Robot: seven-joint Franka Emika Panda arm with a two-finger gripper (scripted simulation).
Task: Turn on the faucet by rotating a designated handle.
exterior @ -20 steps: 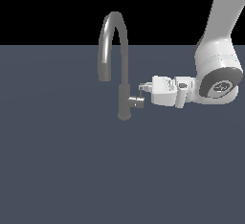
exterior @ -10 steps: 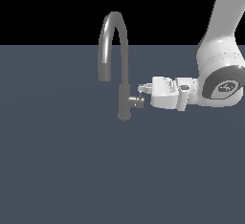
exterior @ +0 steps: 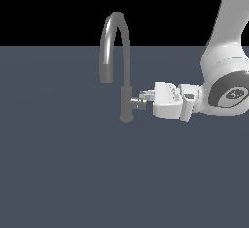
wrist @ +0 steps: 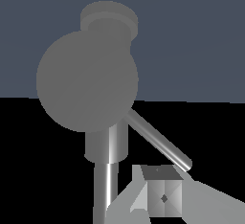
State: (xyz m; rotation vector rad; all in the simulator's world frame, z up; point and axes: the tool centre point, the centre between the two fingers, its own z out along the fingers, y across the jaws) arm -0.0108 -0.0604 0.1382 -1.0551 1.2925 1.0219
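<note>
The faucet (exterior: 125, 61) is a dark grey gooseneck standing on the flat grey surface, its arched spout above a thicker base. The handle (exterior: 138, 105) is a short stub sticking out of that base toward the exterior view's right. My gripper (exterior: 145, 96) reaches in horizontally from that side, its tips right at the outer end of the stub, just above it. The fingers look pressed together with nothing between them. In the wrist view the handle's round end (wrist: 87, 80) fills the middle, its thin lever pin (wrist: 158, 141) slants toward my fingertips (wrist: 163, 196), and the faucet (wrist: 108, 170) runs behind.
The white arm (exterior: 226, 76) comes down from the upper part of the exterior view's right. The flat blue-grey surface (exterior: 63, 173) spreads around the faucet, with black background beyond its far edge.
The hand has sunk slightly toward the handle stub. The faucet and its handle look unchanged.
</note>
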